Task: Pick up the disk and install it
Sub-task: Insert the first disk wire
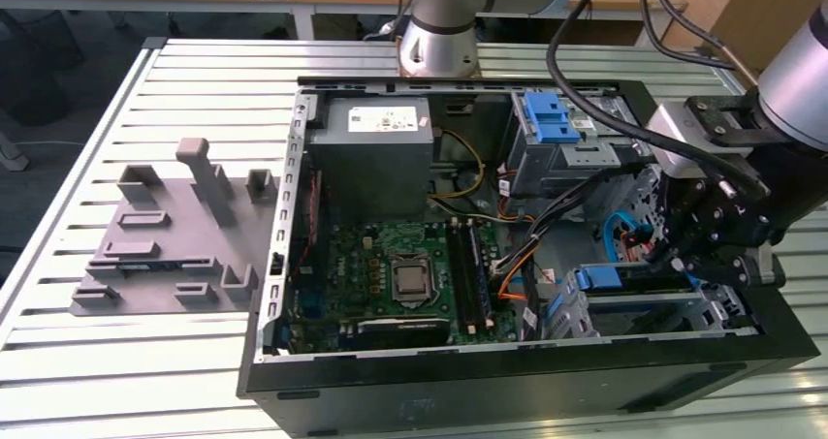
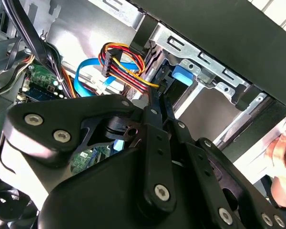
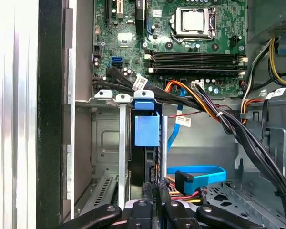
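While the black linkage tool hangs over the drive cage at the exterior view's right, near corner of the open black computer case, we see the disk standing on edge in a cage slot, its flat blue plastic rail tab facing us in the first wrist view. The tool's fingers sit narrow and close along the disk's near edge; whether they actually pinch it we cannot tell.

Our worry is the bundle of red, yellow and black power wires and the flat blue data cable lying just beside the slot: any sideways drift could snag them or drag a connector. A tilted disk could jam against the bare metal cage walls.

Room is tight. The case's side wall lies close on one side of the slot, the cables on the other. The green motherboard and the slatted metal counter offer open space.
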